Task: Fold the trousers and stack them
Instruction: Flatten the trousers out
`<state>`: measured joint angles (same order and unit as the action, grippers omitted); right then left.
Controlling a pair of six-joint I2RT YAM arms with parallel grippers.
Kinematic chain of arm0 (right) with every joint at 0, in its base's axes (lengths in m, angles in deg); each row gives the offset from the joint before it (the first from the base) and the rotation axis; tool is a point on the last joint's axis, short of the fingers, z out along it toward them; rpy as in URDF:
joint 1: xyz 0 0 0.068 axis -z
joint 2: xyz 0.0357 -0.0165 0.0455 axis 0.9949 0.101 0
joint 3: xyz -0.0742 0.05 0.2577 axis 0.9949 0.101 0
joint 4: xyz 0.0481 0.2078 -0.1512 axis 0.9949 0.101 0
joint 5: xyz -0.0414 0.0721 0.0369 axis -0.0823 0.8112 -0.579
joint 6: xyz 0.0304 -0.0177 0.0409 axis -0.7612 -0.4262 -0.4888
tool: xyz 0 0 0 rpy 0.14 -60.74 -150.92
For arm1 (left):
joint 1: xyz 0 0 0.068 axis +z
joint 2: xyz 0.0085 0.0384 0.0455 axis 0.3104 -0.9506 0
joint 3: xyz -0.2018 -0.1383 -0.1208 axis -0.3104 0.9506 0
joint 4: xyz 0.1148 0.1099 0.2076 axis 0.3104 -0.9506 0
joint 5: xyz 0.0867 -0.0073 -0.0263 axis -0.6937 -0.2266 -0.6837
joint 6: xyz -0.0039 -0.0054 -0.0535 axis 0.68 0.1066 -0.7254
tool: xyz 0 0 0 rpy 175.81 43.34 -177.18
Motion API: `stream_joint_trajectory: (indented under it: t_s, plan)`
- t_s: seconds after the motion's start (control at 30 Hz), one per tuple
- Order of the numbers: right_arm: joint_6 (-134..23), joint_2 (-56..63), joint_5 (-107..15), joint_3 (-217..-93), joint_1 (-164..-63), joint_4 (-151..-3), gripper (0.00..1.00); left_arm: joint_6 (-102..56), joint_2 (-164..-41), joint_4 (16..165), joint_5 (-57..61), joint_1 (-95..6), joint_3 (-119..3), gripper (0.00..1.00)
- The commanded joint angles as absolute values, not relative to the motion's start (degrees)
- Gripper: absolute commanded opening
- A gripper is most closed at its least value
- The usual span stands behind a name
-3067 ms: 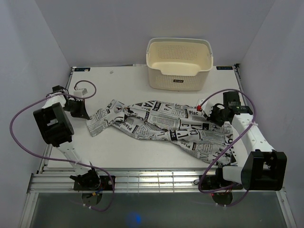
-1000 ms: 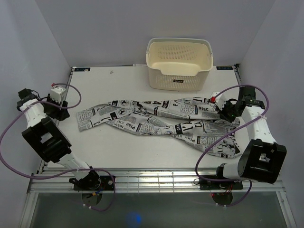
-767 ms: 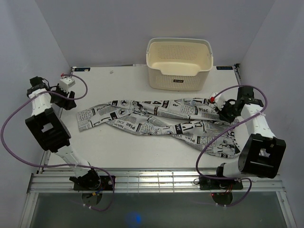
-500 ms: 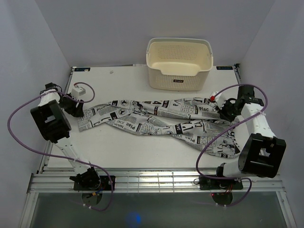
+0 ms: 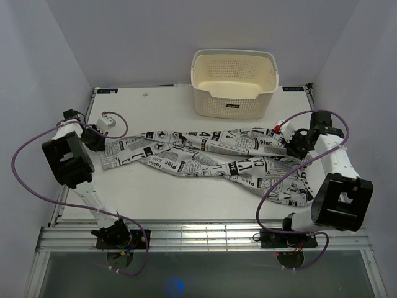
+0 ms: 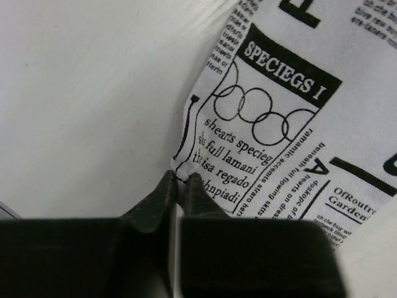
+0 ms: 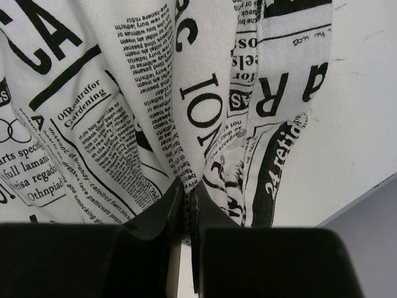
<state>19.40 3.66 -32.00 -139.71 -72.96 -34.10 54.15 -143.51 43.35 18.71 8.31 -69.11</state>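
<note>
Left gripper (image 6: 180, 184) pinches a hem corner of the long white cloth trousers (image 5: 205, 158) printed with black newspaper text; right gripper (image 7: 186, 189) is clamped on the waist end.
Trousers lie stretched on the white table (image 5: 161, 105), long axis running left to right, each arm nearest its own end. Judgement: a fold would carry one end along this axis. Behind, apart, stands the cream perforated plastic basket (image 5: 234, 81).

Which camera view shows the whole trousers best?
Top external: the trousers lie stretched across the table, almost wholly visible. Left wrist shows just a printed corner at the left claw; right wrist, only bunched folds.
</note>
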Motion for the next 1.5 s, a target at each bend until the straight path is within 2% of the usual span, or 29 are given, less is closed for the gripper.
stream_joint_trajectory:
  t_s: [0.0,0.2,0.3,0.47,0.63,0.73,0.8,0.83,0.87,0.9,0.93,0.97,1.1,1.2,1.23,1.3,1.33,1.4,1.47]
  plan:
    - [20.8,3.7,-31.5,-142.4,-72.7,-32.7,0.08,56.4,-141.5,44.3,16.1,8.3,-66.3,0.00]
    - [18.7,3.1,-31.4,-143.9,-71.9,-34.4,0.08,47.9,-134.0,50.3,21.7,8.6,-70.2,0.00]
    - [15.2,5.5,-29.3,-147.8,-70.0,-35.7,0.08,37.8,-130.7,63.8,24.1,8.5,-71.3,0.00]
    - [12.5,8.9,-25.9,-151.6,-66.9,-35.6,0.08,22.8,-131.2,92.1,21.6,8.4,-73.3,0.00]
    - [14.3,9.9,-25.3,-149.5,-66.2,-37.0,0.08,11.1,-133.8,121.5,23.6,8.4,-66.8,0.00]
    - [15.2,9.3,-26.7,-145.1,-66.3,-40.9,0.08,9.5,-137.4,129.1,24.5,8.3,-62.6,0.00]
    - [16.2,9.5,-28.2,-142.3,-66.4,-41.7,0.08,10.8,-138.9,128.8,25.3,8.6,-60.6,0.00]
    - [16.5,9.8,-29.7,-141.6,-66.4,-41.9,0.17,13.3,-138.8,128.9,25.9,9.0,-56.8,0.08]
    - [16.5,9.9,-30.5,-141.1,-66.4,-41.7,0.28,14.5,-138.5,129.0,26.2,9.8,-54.8,0.20]
    - [16.5,10.2,-31.2,-141.1,-66.4,-41.5,0.49,15.2,-137.5,129.0,27.3,10.5,-52.9,0.37]
    - [16.0,10.7,-31.9,-141.2,-66.4,-41.3,0.71,15.9,-136.8,128.1,27.4,11.3,-49.8,0.69]
    - [14.7,10.8,-33.1,-141.3,-66.4,-41.2,0.90,15.9,-136.0,127.8,28.0,13.1,-48.5,0.73]
    - [11.7,9.3,-33.5,-144.6,-66.4,-39.3,0.90,16.1,-129.6,121.8,33.6,18.1,-44.8,0.77]
    - [10.5,6.1,-33.5,-146.8,-66.3,-36.2,0.90,23.5,-122.9,105.2,38.1,19.5,-46.2,0.77]
    - [11.1,5.3,-33.3,-148.4,-66.2,-34.6,0.90,27.4,-121.0,92.6,39.9,19.4,-46.4,0.76]
    - [16.9,3.0,-32.3,-149.6,-65.9,-26.9,0.93,46.3,-116.8,75.1,47.7,18.9,-48.7,0.72]
    - [19.2,2.1,-32.1,-149.5,-65.9,-24.4,0.94,52.4,-116.2,59.5,48.4,18.1,-49.3,0.72]
    - [23.3,0.2,-33.1,-148.0,-66.0,-18.8,0.99,61.7,-115.3,50.7,44.6,13.3,-48.6,0.69]
    - [29.1,-1.9,-35.2,-145.1,-66.0,-14.8,1.00,62.6,-114.9,47.2,41.3,8.4,-46.7,0.69]
